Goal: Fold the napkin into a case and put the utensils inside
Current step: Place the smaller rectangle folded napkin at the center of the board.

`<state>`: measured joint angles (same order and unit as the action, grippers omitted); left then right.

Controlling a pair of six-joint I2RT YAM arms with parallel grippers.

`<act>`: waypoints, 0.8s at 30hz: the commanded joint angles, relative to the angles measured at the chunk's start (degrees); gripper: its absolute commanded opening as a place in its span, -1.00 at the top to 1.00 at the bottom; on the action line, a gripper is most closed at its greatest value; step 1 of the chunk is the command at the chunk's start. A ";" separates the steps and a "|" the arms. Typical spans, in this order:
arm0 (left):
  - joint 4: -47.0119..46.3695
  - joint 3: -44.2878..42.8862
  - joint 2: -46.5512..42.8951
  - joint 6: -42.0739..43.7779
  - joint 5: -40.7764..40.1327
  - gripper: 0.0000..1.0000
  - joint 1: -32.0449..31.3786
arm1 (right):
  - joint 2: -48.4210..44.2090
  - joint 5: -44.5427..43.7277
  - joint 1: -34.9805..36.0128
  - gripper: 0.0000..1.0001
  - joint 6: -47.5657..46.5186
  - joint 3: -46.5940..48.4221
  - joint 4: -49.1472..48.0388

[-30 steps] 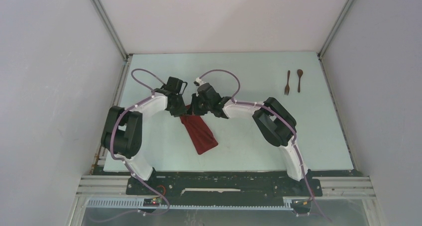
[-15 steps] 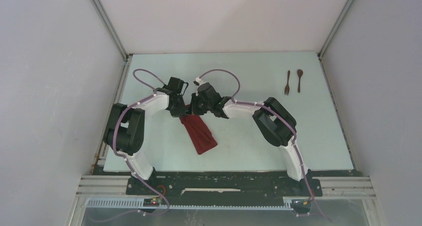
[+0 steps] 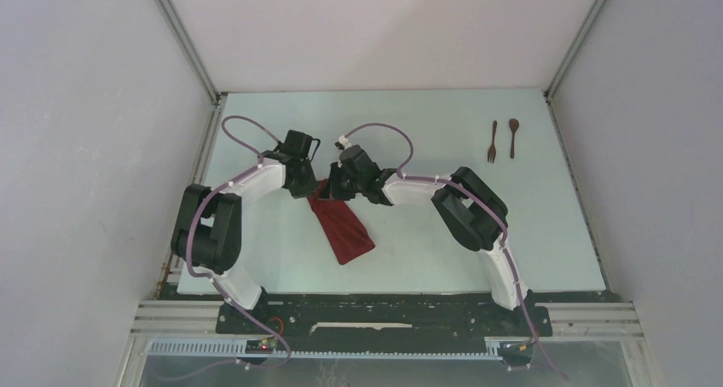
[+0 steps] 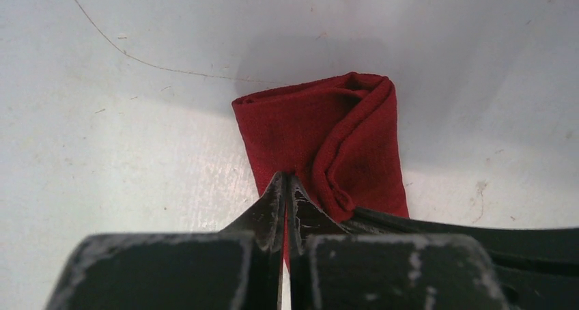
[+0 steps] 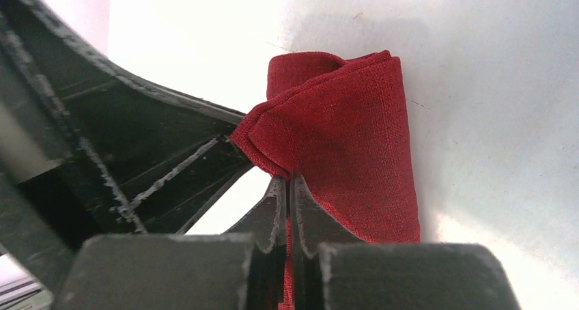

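Napkin folded narrow, long axis diagonal (far-left to near-right), far end pinched by left gripper and right gripper

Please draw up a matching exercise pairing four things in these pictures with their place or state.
1. napkin
2. fork
3. spoon
4. left gripper

A. rightmost utensil, far right of the table
B. shut on the napkin's end
C. dark red, folded into a narrow strip, mid-table
D. lies just left of its wooden mate

Pairs: 1-C, 2-D, 3-A, 4-B.
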<state>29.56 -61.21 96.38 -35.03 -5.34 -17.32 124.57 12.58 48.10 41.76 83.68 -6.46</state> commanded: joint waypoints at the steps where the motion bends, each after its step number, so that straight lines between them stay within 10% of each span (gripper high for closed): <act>1: -1.90 0.98 -4.73 -0.17 0.14 1.00 0.34 | -1.38 0.91 0.48 1.00 0.76 -0.87 -1.80; 24: -3.08 5.26 -8.05 -1.44 6.07 1.00 4.48 | 3.05 -11.21 5.21 1.00 0.03 1.41 4.31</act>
<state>27.57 -56.12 90.91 -35.73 -0.38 -14.22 127.13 4.05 52.23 41.04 85.25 -4.01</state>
